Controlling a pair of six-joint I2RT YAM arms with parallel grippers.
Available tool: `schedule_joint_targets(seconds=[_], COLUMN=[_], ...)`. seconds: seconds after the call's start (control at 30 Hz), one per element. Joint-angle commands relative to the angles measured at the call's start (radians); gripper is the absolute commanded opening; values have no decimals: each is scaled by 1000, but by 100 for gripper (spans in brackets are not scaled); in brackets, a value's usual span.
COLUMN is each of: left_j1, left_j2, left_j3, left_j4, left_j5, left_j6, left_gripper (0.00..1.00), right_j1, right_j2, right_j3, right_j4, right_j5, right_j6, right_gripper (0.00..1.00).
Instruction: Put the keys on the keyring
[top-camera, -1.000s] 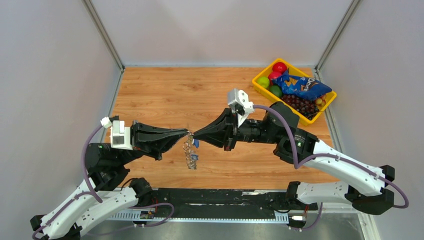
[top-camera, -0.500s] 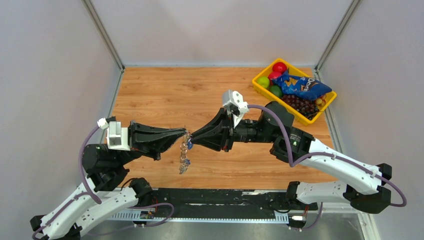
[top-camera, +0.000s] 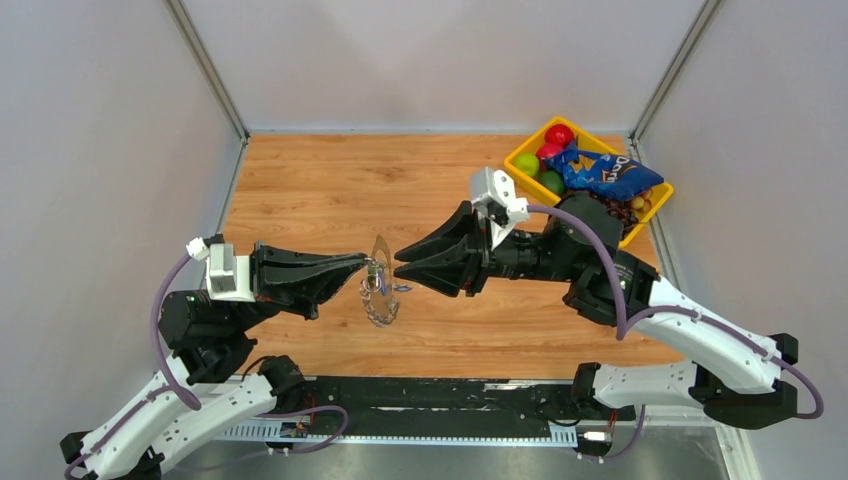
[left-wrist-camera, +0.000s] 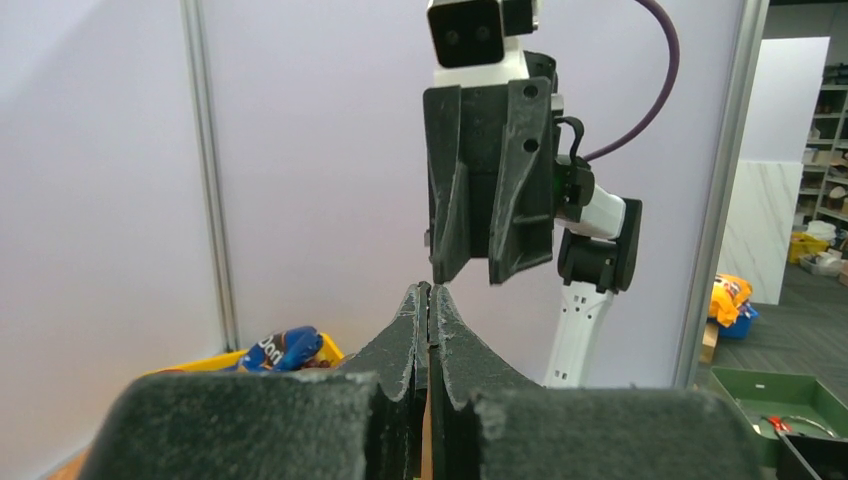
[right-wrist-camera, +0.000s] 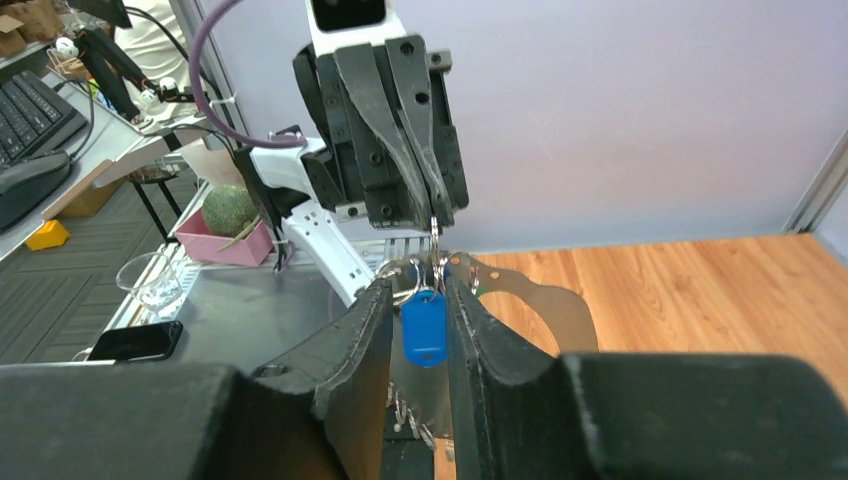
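Silver keyring (top-camera: 374, 268) pinched in the closed left hand (top-camera: 362, 263), blue-capped key (right-wrist-camera: 424, 325) between the spread-apart right hand (top-camera: 398, 264).

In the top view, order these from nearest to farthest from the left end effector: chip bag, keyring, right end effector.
1. keyring, pinched by the left end effector.
2. right end effector, just to the right, open.
3. chip bag, in the yellow basket at far right.

key (right-wrist-camera: 424, 325): blue cap | keyring (right-wrist-camera: 399, 271): silver | basket (top-camera: 513, 166): yellow | chip bag (top-camera: 605, 172): blue | table (top-camera: 300, 190): orange-brown wood grain
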Motion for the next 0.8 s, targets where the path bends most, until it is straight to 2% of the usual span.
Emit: schedule_joint_targets(seconds=[0.0, 0.23, 0.77], left_j1=[-1, 0, 0], left_j2=[-8, -9, -16], left_j3=[28, 24, 17], left_j4=[67, 67, 65], left_j5=[-10, -14, -21], left_j6=[6, 7, 16], left_gripper=[0, 0, 0], right_j1=[8, 7, 17], right_j2=[-4, 48, 87], right_j3=[76, 106, 108], right_j4=[-17, -12, 3], right_j5=[-7, -67, -74], right_j6=[-32, -9, -7], right_gripper=[29, 30, 27])
